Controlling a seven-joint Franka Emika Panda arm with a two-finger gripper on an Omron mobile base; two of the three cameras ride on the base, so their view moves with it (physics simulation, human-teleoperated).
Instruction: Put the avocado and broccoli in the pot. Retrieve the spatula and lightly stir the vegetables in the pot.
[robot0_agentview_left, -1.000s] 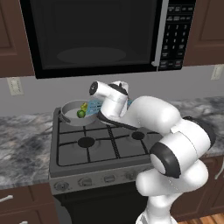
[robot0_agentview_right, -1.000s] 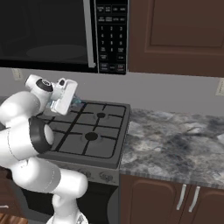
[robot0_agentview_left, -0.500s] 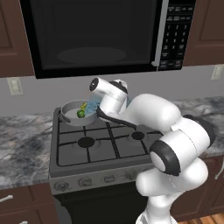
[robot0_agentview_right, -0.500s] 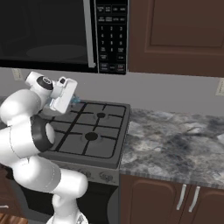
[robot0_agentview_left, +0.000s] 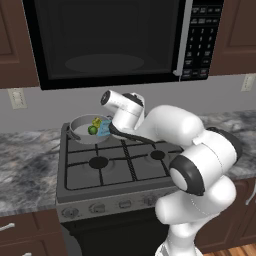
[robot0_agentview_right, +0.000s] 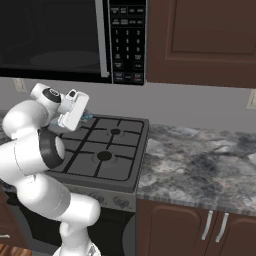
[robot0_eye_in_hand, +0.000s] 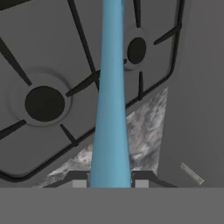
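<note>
Gripper (robot0_eye_in_hand: 110, 183): I see my fingers clamped on the spatula (robot0_eye_in_hand: 111, 100).
Pot (robot0_agentview_left: 80, 122): far-left burner, holding avocado (robot0_agentview_left: 92, 130) beside broccoli (robot0_agentview_left: 97, 121).

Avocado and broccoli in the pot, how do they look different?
The avocado is a smooth, round, dark green ball, while the broccoli is lumpy and a paler yellow-green. In the left base view the avocado lies nearer the front of the pot, and the broccoli lies behind it, towards the wall. The two are about the same small size, and both lie inside the pot, beside the light blue spatula.
</note>
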